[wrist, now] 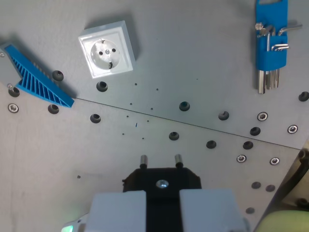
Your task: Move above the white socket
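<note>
Seen from the wrist: a wide grey metal plate (203, 58) filling the frame, dotted with screw holes and bolts, a thin seam running across it from the left toward the lower right. Along the bottom edge, the gripper (161, 203) — two pale fingers (118, 210) closed on a black plug (161, 181) whose two metal pins (143, 161) point up the picture toward the plate. Jaws clamped on that plug, nothing slack between them.

Up in the wrist view's upper left, the white socket (106, 49) — a square frame sitting slightly turned, round recess with two holes facing the camera. Well apart from the plug, off to the left and far up the frame, not beneath the pins at all. Judged from that offset: plug in hand, but the move above the socket mostly left to do — a shift toward the wrist view's upper left needed, plus probably some turning to match the socket's tilt.

Smaller things around: a blue ribbed wedge (38, 77) at the left edge, near the socket but not touching; a blue holder of hex keys (271, 43) at the upper right, well clear.
</note>
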`<state>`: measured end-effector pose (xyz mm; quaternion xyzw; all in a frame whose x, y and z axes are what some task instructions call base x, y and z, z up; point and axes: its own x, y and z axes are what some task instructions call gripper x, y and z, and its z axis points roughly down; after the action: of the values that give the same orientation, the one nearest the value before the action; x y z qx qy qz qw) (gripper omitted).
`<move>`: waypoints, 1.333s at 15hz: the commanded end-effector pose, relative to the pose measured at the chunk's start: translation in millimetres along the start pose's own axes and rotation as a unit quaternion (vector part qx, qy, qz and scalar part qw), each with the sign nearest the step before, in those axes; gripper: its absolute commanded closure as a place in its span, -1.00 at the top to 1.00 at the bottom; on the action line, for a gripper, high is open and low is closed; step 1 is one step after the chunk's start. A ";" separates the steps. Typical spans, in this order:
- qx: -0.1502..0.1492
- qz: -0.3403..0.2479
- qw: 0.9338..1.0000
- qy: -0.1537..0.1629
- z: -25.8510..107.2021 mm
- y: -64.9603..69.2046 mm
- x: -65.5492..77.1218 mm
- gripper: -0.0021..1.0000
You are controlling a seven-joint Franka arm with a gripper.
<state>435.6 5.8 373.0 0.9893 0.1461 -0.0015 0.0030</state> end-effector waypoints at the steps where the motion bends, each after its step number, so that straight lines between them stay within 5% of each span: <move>1: 0.000 0.000 1.000 0.001 -0.6 0.0 -0.2 -1.00; 11: -0.001 -0.007 1.000 0.003 4.2 -1.3 -0.4 -1.00; 20: -0.006 -0.023 0.999 0.030 27.1 -7.7 -1.9 -1.00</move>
<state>434.8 10.7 353.4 0.9883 0.1518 -0.0140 0.0020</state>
